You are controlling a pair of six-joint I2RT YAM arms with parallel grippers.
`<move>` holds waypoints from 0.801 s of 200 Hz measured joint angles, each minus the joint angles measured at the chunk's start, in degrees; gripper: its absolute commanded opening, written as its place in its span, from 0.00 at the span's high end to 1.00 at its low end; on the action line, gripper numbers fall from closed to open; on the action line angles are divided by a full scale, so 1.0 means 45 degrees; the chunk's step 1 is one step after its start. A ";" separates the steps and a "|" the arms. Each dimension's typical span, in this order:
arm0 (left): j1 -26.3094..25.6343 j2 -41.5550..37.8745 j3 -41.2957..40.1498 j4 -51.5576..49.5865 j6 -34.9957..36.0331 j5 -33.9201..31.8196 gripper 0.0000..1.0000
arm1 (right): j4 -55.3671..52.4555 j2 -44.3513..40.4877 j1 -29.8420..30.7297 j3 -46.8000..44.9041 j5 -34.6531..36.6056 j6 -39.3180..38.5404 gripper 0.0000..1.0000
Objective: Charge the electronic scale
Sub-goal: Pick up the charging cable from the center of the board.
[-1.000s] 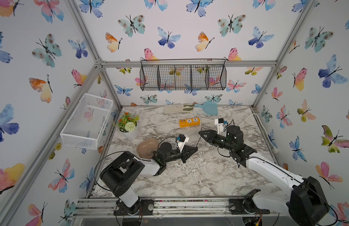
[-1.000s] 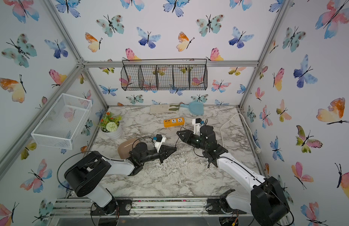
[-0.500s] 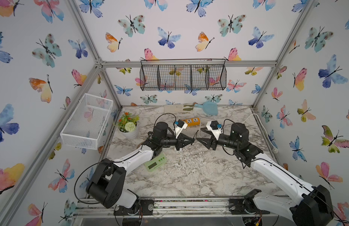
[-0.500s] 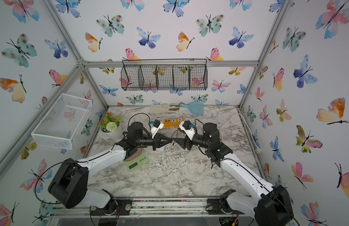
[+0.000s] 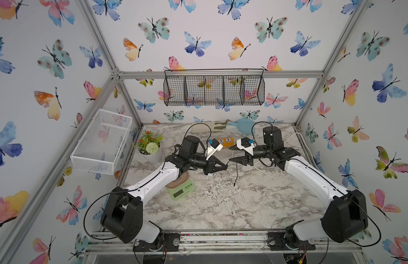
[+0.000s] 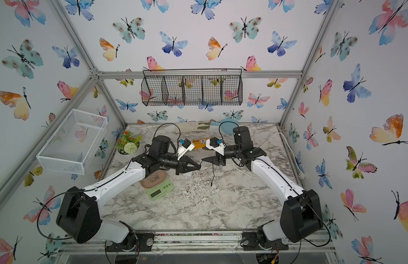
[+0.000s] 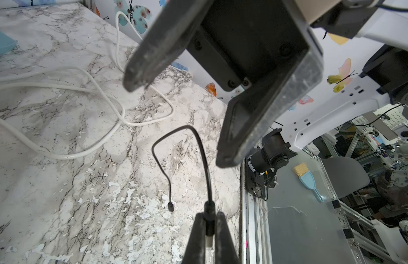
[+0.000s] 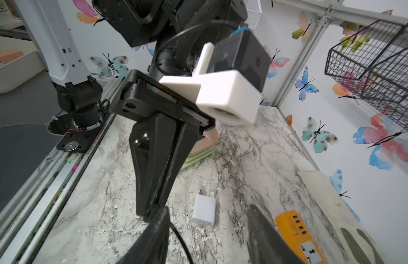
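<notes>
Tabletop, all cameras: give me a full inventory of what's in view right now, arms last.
electronic scale: 1, pale green with tan platter, left side, partly under left arm
black cable: 1, black, one end in the left gripper, rest hanging loose
charger block: 1, white, on the table under the left gripper
power strip: 1, orange, rear centre
power cord: 1, white, looped at right
potted plant: 1, green, rear left
wire basket: 1, black, back wall
mesh basket: 1, white, left wall
left gripper: 1, black, fingers shut on the cable
right gripper: 1, black, fingers open, facing it
</notes>
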 measured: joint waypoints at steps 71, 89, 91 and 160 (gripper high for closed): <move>0.0000 0.0835 0.1875 -0.2045 0.1345 -0.0335 0.97 | -0.3983 0.1613 0.0000 0.1889 -0.1190 -0.2312 0.57; 0.0000 0.0874 0.2142 -0.2341 0.1535 -0.0427 0.97 | -0.4498 0.1705 0.0000 0.2021 -0.1360 -0.2715 0.69; 0.0000 0.0869 0.2152 -0.2370 0.1540 -0.0432 0.97 | -0.4566 0.1705 0.0000 0.2021 -0.1384 -0.2705 0.71; 0.0000 0.0879 0.2331 -0.2705 0.1841 -0.0578 0.51 | -0.3604 0.1447 -0.0010 0.1462 -0.1899 -0.1423 0.98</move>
